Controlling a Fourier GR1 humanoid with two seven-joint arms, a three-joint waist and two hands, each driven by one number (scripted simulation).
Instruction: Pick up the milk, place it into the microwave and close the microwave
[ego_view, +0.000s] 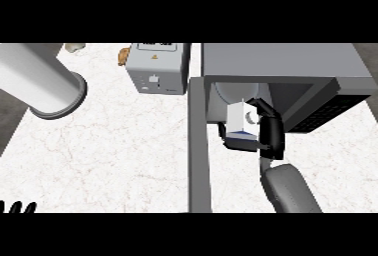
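White milk carton (238, 120) sits gripped in my right hand (267, 131), fingers curled round it at the microwave (284, 62) mouth for placing, door (198, 145) open; left hand (18, 207) rests, fingers straight.

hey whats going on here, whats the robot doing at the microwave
The right robot hand is curled round a milk carton and holds it at the mouth of the microwave, whose door stands wide open toward the robot. The carton is not yet let go, and the door is not closed. The left robot hand rests open at the lower left edge. A toaster sits on the counter beside the microwave.
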